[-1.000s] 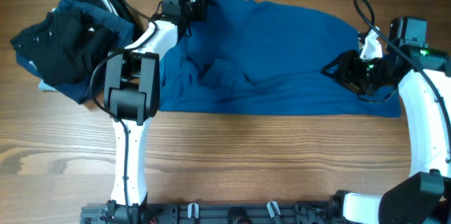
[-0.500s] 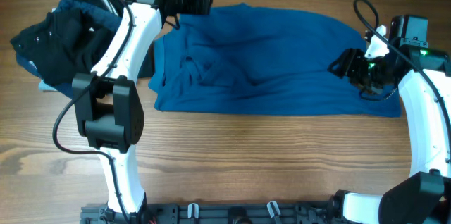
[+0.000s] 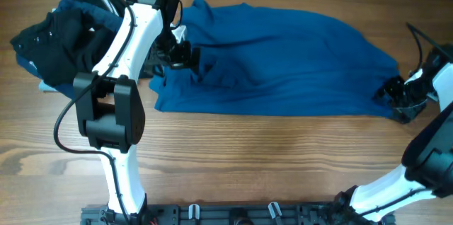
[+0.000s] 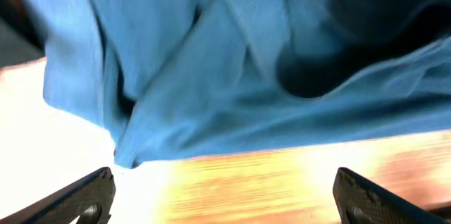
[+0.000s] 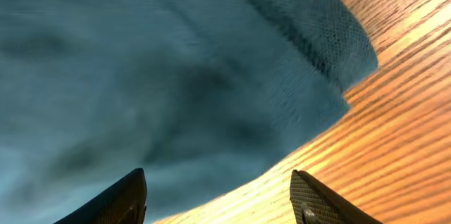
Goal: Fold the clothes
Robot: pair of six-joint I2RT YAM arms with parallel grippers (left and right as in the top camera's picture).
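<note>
A blue shirt [image 3: 283, 55] lies spread flat across the wooden table, with wrinkles bunched at its left side. My left gripper [image 3: 182, 56] hovers over that wrinkled left part. In the left wrist view it [image 4: 225, 201] is wide open, with bare table between its fingers and the shirt's edge [image 4: 232, 62] just ahead. My right gripper [image 3: 393, 99] sits at the shirt's lower right corner. In the right wrist view it [image 5: 220, 201] is open, straddling the hem [image 5: 176, 76] where cloth meets wood, gripping nothing.
A heap of dark clothes [image 3: 60, 44] lies at the far left, beside the left arm [image 3: 117, 105]. Bare wooden table [image 3: 269, 161] runs along the front below the shirt. The right arm [image 3: 432, 147] curves in from the right edge.
My left gripper let go of the shirt's top left and moved down over the left side. My right gripper opened and drew out rightward, and the shirt's right end still lies about where it was.
</note>
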